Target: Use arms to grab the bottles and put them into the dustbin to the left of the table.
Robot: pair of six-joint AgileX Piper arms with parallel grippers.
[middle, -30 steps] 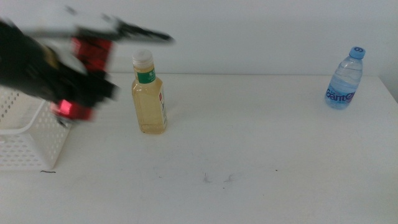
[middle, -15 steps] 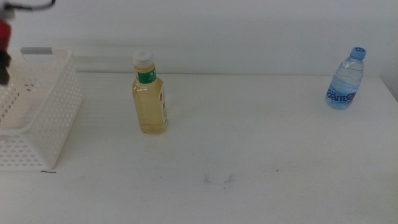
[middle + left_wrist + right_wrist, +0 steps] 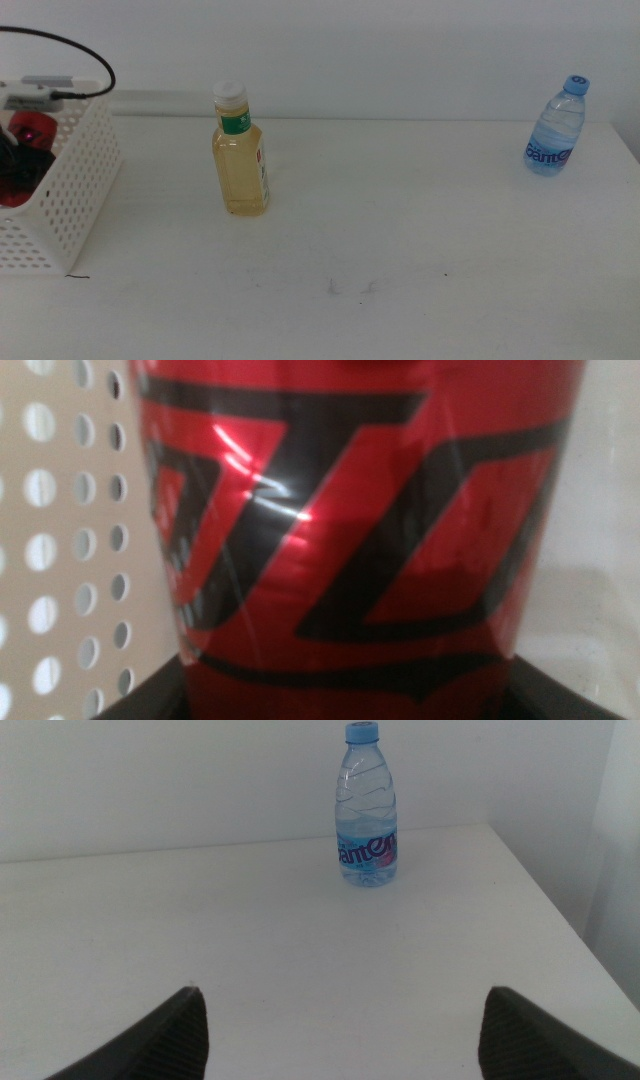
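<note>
Down inside the dustbin (image 3: 75,190), at the far left of the table (image 3: 400,230), sits the red can (image 3: 28,135) with the left gripper (image 3: 15,170) dark around it. Up close in the left wrist view, the red can (image 3: 350,530) stands straight up between the two jaws, which are clamped on its sides, and the dustbin wall (image 3: 70,540) with its round holes is just beside it. A black cable (image 3: 70,50) loops over the dustbin's back rim. To the right of the dustbin, a little apart, the yellow bottle (image 3: 240,155) stands straight up with its white cap on top. From there the white table runs wide and bare, with only faint scuff marks (image 3: 350,288) near the front. Far to the right of the dustbin, near the back corner, the water bottle (image 3: 555,128) stands up too, blue cap on top. The right gripper (image 3: 340,1040) hangs fairly high over the table, facing the water bottle (image 3: 367,805) from well away, jaws spread wide with nothing between them.
</note>
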